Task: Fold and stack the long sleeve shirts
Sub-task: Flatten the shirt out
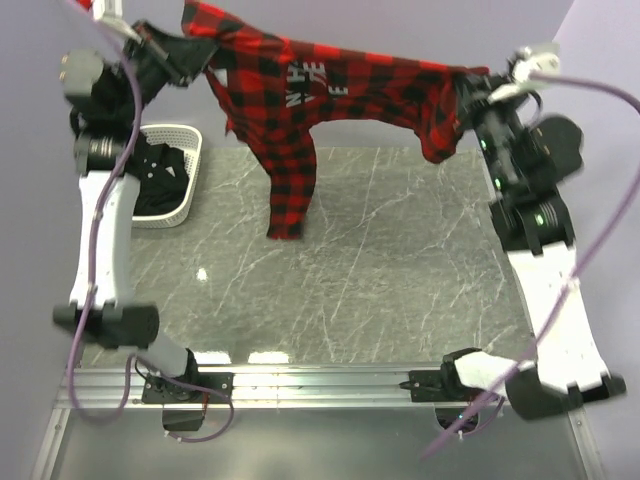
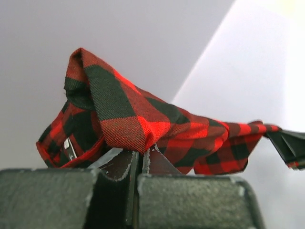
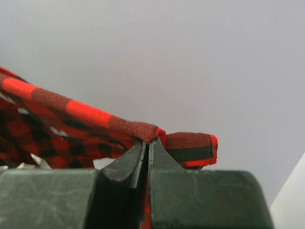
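With your left gripper (image 1: 188, 58) at 11 o'clock and right gripper (image 1: 468, 95) at 1 o'clock both clamped on the airborne flannel shirt (image 1: 300, 100), either thin edge pinch could slip and drop it crumpled.

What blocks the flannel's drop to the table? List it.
Nothing visible. The flannel hangs stretched between the left hand and the right hand, above bare table; the basket with the black shirt sits off to its left.
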Motion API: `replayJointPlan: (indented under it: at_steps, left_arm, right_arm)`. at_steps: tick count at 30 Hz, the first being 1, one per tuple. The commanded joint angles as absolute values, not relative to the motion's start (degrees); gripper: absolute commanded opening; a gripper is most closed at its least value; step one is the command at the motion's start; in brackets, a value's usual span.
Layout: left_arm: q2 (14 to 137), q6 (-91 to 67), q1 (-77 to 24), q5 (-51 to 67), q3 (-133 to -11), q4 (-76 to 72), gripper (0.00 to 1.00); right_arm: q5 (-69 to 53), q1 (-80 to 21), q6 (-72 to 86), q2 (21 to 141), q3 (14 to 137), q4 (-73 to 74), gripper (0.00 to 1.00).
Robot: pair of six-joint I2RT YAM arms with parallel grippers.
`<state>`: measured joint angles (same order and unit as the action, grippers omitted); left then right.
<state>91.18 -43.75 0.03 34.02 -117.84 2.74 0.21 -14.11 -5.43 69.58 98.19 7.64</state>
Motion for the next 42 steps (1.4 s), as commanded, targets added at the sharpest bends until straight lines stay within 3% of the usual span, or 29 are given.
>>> replayJointPlan:
  at_steps: [1, 4, 7, 11, 17, 23, 24, 25, 26, 29, 30, 33, 36, 38, 42]
  left_arm:
    - [83.6, -41.93, 4.83, 25.75, -104.83, -0.36, 0.0]
    - [75.61, -41.31, 4.83, 24.44, -91.47, -0.17, 0.0]
    - [65.87, -38.69, 4.83, 20.85, -78.47, 12.58, 0.0]
    - [58.81, -35.34, 4.83, 13.81, -65.69, 23.36, 0.0]
    - [51.42, -33.49, 4.83, 12.48, -55.84, 30.93, 0.01]
    - [43.08, -34.1, 4.83, 9.15, -46.16, 37.86, 0.13]
    - [42.11, -34.71, 4.92, 8.36, -45.88, 39.1, 0.14]
    - [40.19, -34.8, 4.92, 7.74, -45.79, 40.33, 0.19]
    - [39.12, -34.98, 4.83, 6.78, -46.05, 41.39, 0.26]
    - [36.21, -34.89, 4.83, 5.19, -49.37, 45.6, 0.6]
    - [36.04, -34.46, 4.83, 4.05, -50.7, 47.36, 0.63]
    - [36.3, -33.32, 4.83, 2.03, -54.92, 48.07, 0.76]
    - [37.26, -32.17, 4.83, 0.18, -58.0, 47.46, 0.9]
    - [38.23, -31.73, 4.83, 0.35, -58.45, 45.19, 0.95]
    - [44.09, -33.39, 4.83, 7.72, -54.77, 37.9, 0.95]
  right_arm:
    - [9.67, -11.6, -6.69, 61.02, 89.61, 2.19, 0.0]
    - [7.48, -11.51, -3.35, 55.75, 79.04, 3.6, 0.0]
    - [5.1, -11.69, 4.09, 50.91, 64.93, 7.63, 0.0]
    - [6.31, -13.0, 10.71, 46.86, 56.53, 11.24, 0.0]
    - [-1.3, -15.55, 17.04, 44.04, 48.62, 17.13, 0.0]
    - [-8.95, -16.96, 23.63, 37.11, 38.24, 28.2, 0.02]
    - [-10.36, -16.88, 25.3, 35.78, 37.19, 29.87, 0.05]
    - [-13.76, -16.88, 26.01, 34.47, 35.44, 32.75, 0.17]
    - [-16.32, -17.05, 26.62, 32.36, 34.99, 34.0, 0.25]
    - [-25.8, -17.14, 28.56, 31.2, 36.82, 37.96, 0.55]
    - [-26.97, -17.14, 28.56, 31.38, 37.52, 38.84, 0.59]
    - [-27.43, -17.23, 26.73, 33.13, 40.6, 41.13, 0.7]
    - [-19.04, -17.05, 26.54, 35.59, 42.45, 41.22, 0.78]
    - [-14.0, -16.96, 26.8, 39.0, 43.5, 40.08, 0.8]
    - [-4.58, -15.91, 30.66, 47.09, 44.82, 35.78, 0.86]
